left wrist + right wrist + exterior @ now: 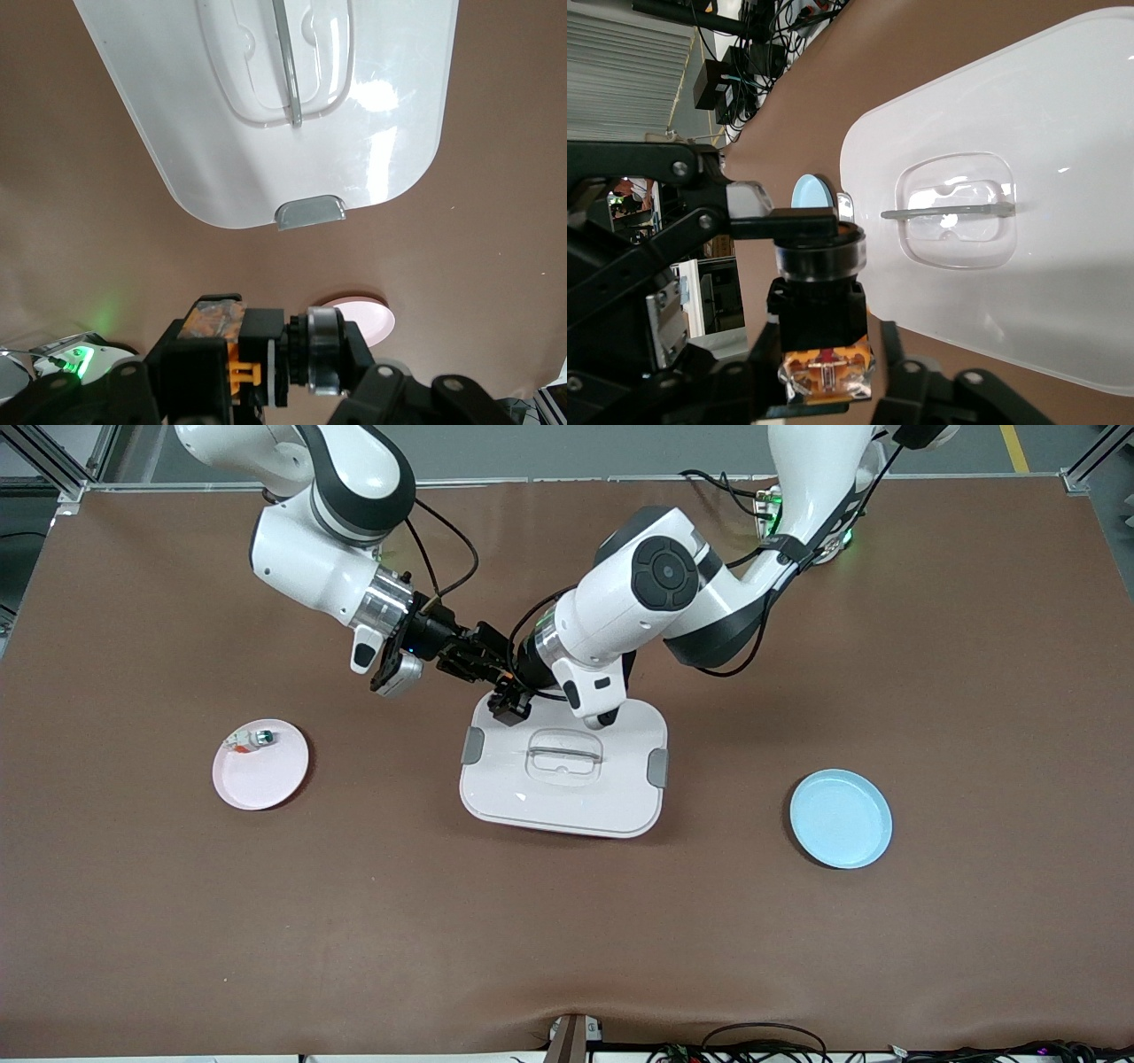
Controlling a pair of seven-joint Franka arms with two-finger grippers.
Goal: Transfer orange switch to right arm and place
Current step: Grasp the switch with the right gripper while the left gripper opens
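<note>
The orange switch [506,681] hangs in the air between both grippers, over the table just off the farther edge of the white lid. It has a black body, a silver ring and an orange end [266,341] [819,266]. My left gripper [512,693] [266,385] is shut on it at the ring and cap end. My right gripper [492,666] [824,381] comes from the right arm's end, and its fingers are closing on the orange end of the switch. The left gripper's finger [780,221] lies across the ring.
A white lid [567,802] with a clear handle lies mid-table under the grippers. A pink plate [266,779] toward the right arm's end holds a small white-and-green part [257,738]. A blue plate [842,819] sits toward the left arm's end.
</note>
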